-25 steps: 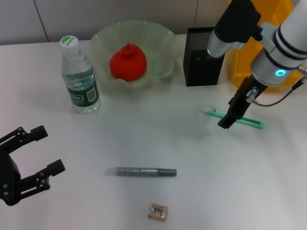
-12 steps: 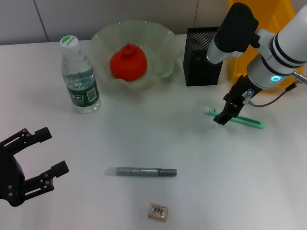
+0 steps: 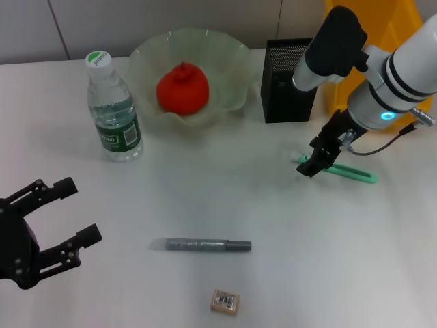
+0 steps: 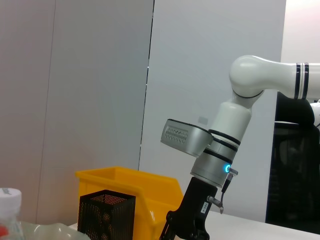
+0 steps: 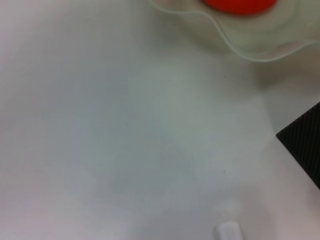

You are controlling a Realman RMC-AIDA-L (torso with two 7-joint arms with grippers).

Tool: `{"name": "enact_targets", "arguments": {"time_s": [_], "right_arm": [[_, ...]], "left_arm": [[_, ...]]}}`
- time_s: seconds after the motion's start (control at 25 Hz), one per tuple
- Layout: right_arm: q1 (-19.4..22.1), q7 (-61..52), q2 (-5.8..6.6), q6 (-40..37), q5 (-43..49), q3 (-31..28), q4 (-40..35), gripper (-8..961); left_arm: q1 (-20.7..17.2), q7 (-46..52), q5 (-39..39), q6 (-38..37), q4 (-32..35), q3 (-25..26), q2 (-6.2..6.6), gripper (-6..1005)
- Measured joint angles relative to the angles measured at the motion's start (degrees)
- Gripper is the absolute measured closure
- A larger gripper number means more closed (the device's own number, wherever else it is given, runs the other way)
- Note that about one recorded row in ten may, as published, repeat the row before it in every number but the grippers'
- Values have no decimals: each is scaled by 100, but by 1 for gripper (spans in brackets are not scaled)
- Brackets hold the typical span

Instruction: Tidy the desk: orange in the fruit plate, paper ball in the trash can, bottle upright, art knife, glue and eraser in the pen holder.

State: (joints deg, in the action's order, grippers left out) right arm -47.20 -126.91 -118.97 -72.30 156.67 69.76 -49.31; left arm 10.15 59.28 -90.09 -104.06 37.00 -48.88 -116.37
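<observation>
Green art knife [image 3: 341, 170] hasn't budged on the desk; the right gripper [image 3: 314, 164] slid left onto its near end, can't tell its jaws. Left gripper [image 3: 58, 219] crept right a bit, jaws wide open, empty.

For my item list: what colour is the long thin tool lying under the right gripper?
Mint green; the long thin plastic tool shows best in the head view.

Head view: high, looking down on desk [image 3: 287, 225]. Wrist views: low. All share pen holder [image 3: 288, 80].
</observation>
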Motion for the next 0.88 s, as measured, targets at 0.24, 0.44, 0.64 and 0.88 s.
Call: {"name": "enact_targets", "arguments": {"time_s": [0.24, 0.44, 0.64, 0.88], "right_arm": [[14, 8, 8, 14, -10, 2, 37, 384], [25, -18, 15, 15, -14, 3, 37, 520], [31, -31, 15, 53, -14, -41, 107, 525], [31, -34, 15, 137, -14, -50, 202, 534]], "left_arm": [[5, 4, 0, 0, 0, 10, 0, 197], [12, 5, 0, 10, 0, 10, 0, 197], [14, 5, 1, 8, 0, 10, 0, 198], [14, 5, 1, 9, 0, 10, 0, 198]]}}
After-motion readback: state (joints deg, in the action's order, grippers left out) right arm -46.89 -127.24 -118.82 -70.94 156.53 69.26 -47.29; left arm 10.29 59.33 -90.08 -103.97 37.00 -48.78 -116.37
